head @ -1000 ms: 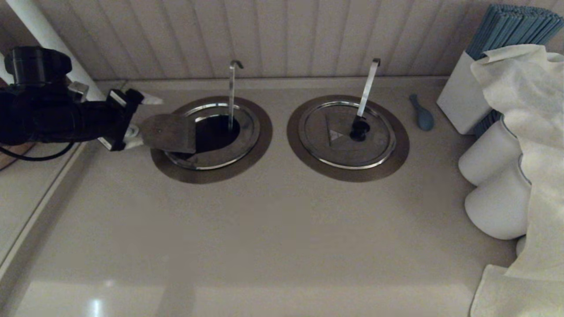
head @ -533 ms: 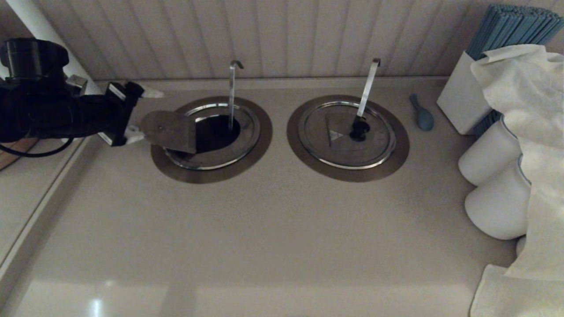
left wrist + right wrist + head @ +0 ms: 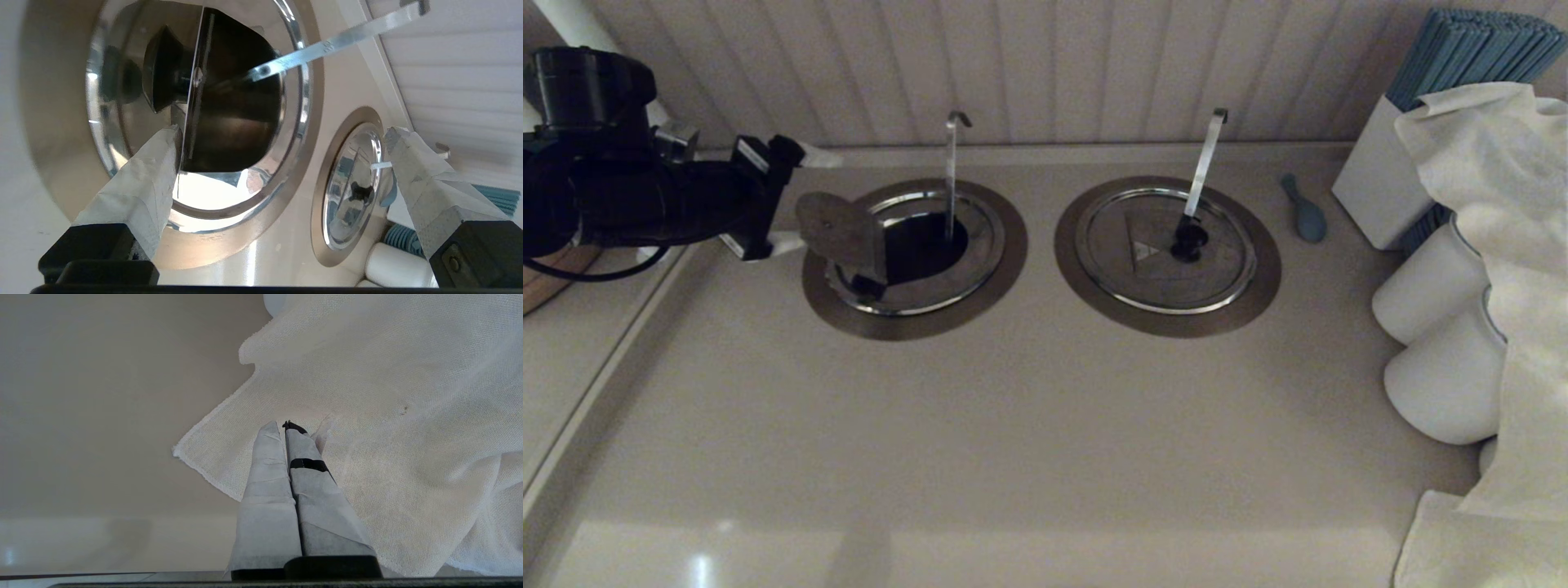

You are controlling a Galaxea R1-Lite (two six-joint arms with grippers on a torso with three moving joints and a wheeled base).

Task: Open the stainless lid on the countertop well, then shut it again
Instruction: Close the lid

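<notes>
Left gripper sits just left of the countertop well, jaws spread wide, empty; the stainless lid has its flap standing up beside one finger; right gripper, pressed shut, is parked over cloth, farther off

I find no words, brand names or numbers that I can read anywhere in my views. The one sign I see is a small pale triangular mark on the closed steel lid to my right on the bench, just beside its black knob. The ladle handle rising from the open well carries a tiny stamped spot partway along it, but it is too small for me to make out.
</notes>
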